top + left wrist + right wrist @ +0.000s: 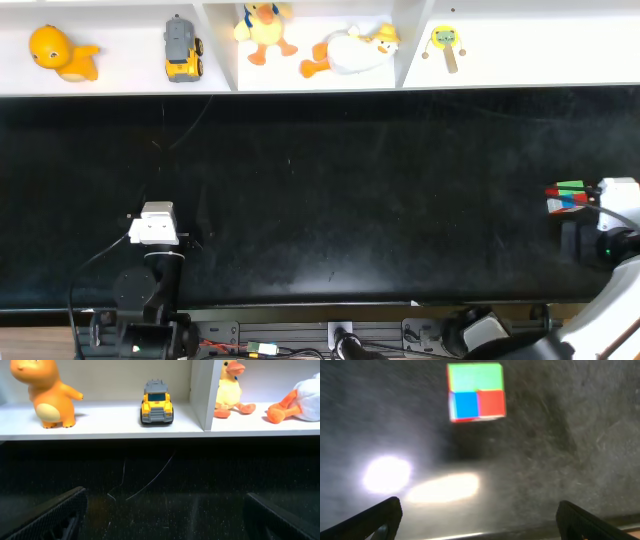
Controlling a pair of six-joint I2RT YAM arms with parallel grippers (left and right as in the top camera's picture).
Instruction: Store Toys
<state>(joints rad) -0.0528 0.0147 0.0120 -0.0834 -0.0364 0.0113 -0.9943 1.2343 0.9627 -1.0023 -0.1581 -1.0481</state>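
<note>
Black and white arms (pixel 160 290) with white wrist blocks (pixel 157 225); black textured fingers (pixel 55 515); dark cables (pixel 97 262).

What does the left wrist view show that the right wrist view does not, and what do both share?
Left wrist view alone: a shelf with an orange figure, yellow truck, yellow duck and white plush. Right wrist view alone: a coloured cube. Both: the black table, and each arm's own open tool, left tool and right tool.
</note>
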